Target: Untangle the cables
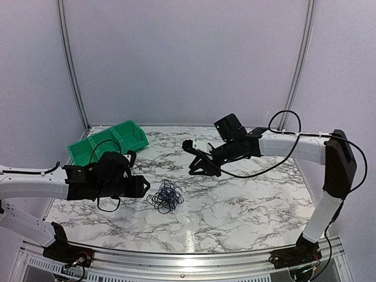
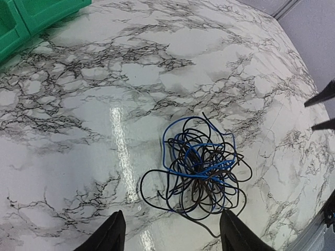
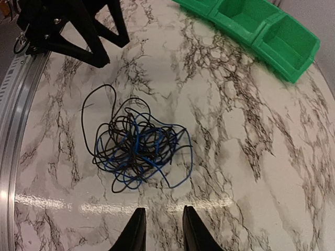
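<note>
A small knot of thin black and blue cables (image 1: 165,197) lay on the marble table (image 1: 235,205) between the two arms. The left gripper (image 2: 171,230) hovered just beside it, fingers well apart and empty. The right gripper (image 3: 163,227) hung farther off, fingers nearly together, holding nothing. The likely risk was a pinch into the dense middle catching several strands at once — pulling then would tighten the knot.

A marble-patterned table (image 1: 235,205) stands inside pale walls (image 1: 176,59), with metal poles (image 1: 71,64) at the back corners. A metal rail (image 1: 194,258) edges its near side; glare (image 2: 119,141) streaks the top.
</note>
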